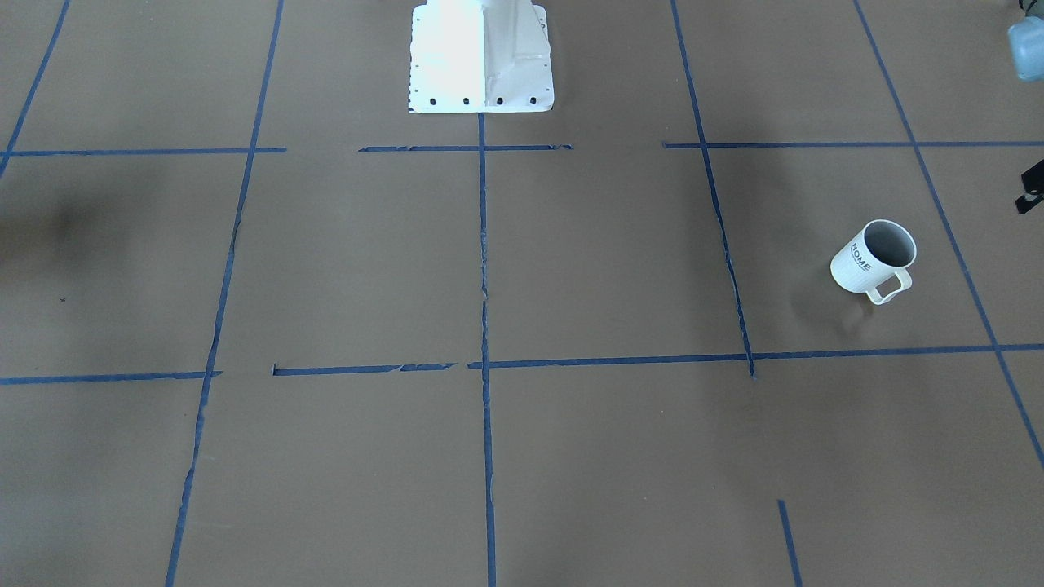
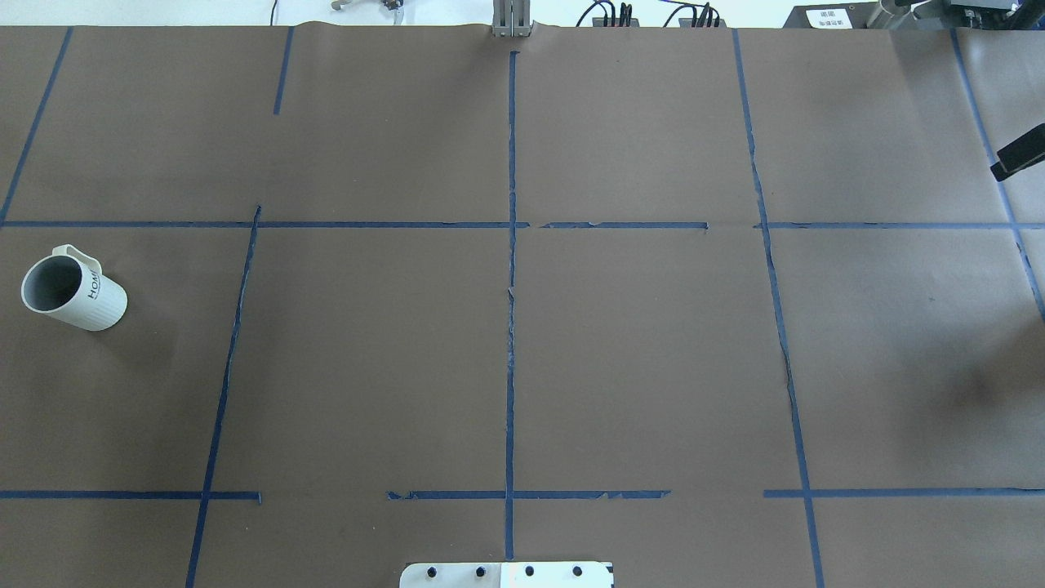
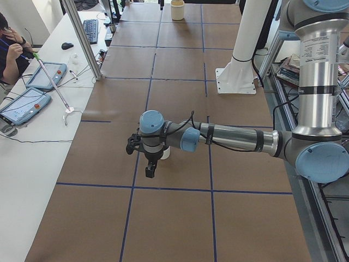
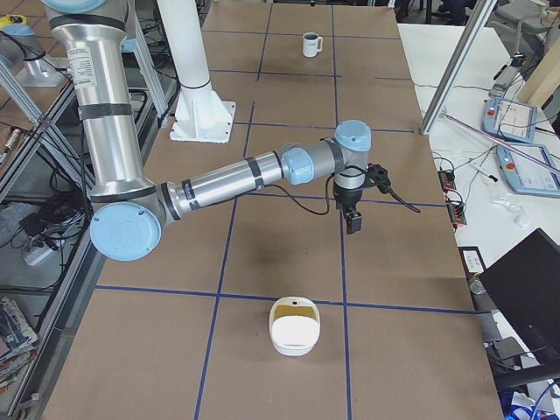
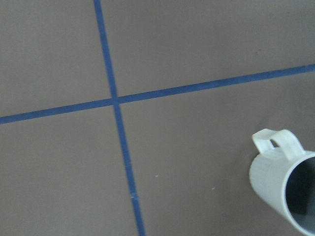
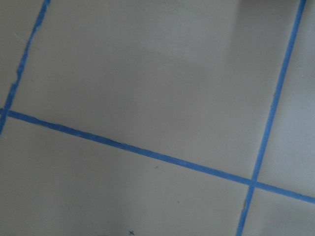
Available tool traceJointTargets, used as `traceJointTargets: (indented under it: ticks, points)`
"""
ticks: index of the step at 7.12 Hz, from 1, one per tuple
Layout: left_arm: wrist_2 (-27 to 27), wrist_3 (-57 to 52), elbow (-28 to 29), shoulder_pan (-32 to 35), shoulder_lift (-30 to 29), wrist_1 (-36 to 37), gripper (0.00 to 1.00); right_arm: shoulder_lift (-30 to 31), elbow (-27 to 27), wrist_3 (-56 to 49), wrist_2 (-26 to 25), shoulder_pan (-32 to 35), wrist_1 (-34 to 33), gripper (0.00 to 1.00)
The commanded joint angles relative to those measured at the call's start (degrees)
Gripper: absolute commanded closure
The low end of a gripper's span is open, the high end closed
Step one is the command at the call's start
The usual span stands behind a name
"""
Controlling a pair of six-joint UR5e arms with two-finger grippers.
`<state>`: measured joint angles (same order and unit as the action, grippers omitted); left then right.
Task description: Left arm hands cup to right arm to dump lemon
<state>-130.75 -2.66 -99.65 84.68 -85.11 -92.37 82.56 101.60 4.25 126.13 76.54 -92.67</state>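
Observation:
The cream-white cup (image 1: 860, 265) with "HOME" lettering stands upright on the brown table at my left end, also in the overhead view (image 2: 90, 298). Its handle faces away from my base. No lemon shows; what I see of the cup's inside is grey. The left arm reaches out low over that end, and its black gripper (image 3: 149, 172) hangs above the table beside the cup (image 3: 166, 155), apart from it. The left wrist view has the cup (image 5: 270, 177) at its lower right, no fingers. Far from the cup, the right gripper (image 4: 353, 226) points down over bare table. I cannot tell either gripper's state.
The white robot pedestal (image 1: 481, 57) stands at the table's middle back edge. A cream container (image 4: 295, 325) sits on the table at my right end. Along the operators' side are aluminium posts (image 3: 82, 38), tablets (image 3: 24, 105) and a seated person (image 3: 8, 43). Blue tape lines grid the tabletop.

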Motion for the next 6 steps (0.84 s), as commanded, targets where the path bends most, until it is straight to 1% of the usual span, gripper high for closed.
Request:
traceJointTargets:
  ticks: [1, 2, 3, 4, 5, 6]
  points:
    - [-0.4, -7.3, 1.6, 4.4, 2.2, 6.3, 0.0, 6.9, -0.2, -10.8, 1.8, 2.1, -3.0, 0.0]
    - [-0.4, -6.8, 2.0, 4.4, 1.9, 6.6, 0.0, 10.6, -0.2, -10.7, 1.8, 2.1, -2.9, 0.0]
    - [-0.5, -6.8, 1.7, 4.4, 1.8, 6.4, 0.0, 12.3, -0.3, -10.7, 1.7, 3.9, -2.9, 0.0]
    - [-2.7, -7.3, 0.3, 4.5, 2.1, 5.8, 0.0, 13.5, -0.3, -11.5, 1.4, 8.6, -2.9, 0.0]
    - [-3.5, -6.7, 0.9, 4.4, 2.0, 6.1, 0.0, 15.3, 0.2, -11.5, 2.0, 12.4, -2.7, 0.0]
    - [-3.4, -6.7, 0.5, 4.4, 2.1, 6.0, 0.0, 16.5, 0.2, -11.5, 2.6, 13.9, -1.1, 0.0]
